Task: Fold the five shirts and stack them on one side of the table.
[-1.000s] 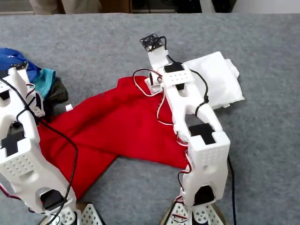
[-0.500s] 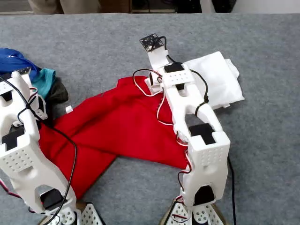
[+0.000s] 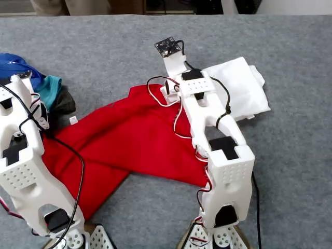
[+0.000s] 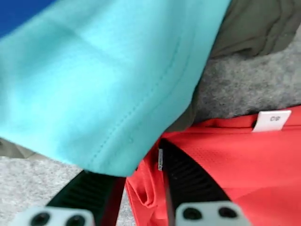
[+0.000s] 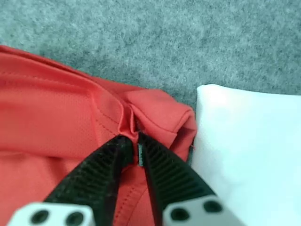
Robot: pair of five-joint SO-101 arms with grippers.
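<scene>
Tightly, ribbed right pincer (image 5: 138, 141) pinching red mesh shirt (image 5: 56, 117) at a fold — left pincer (image 4: 149, 162) still closing (hem bunched)

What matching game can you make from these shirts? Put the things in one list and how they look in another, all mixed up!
Things:
1. red shirt
2. white shirt
3. teal shirt
4. right claw

How they look:
A. folded flat
B. crumpled in a heap
C. pinching red cloth
D. spread out wide

Pairs: 1-D, 2-A, 3-B, 4-C

A red shirt (image 3: 129, 140) lies spread on the grey tabletop (image 3: 290, 171); folded white shirt (image 3: 241, 88) just beside one end, crumpled shirt heap (image 3: 51, 89) at the other.
</scene>
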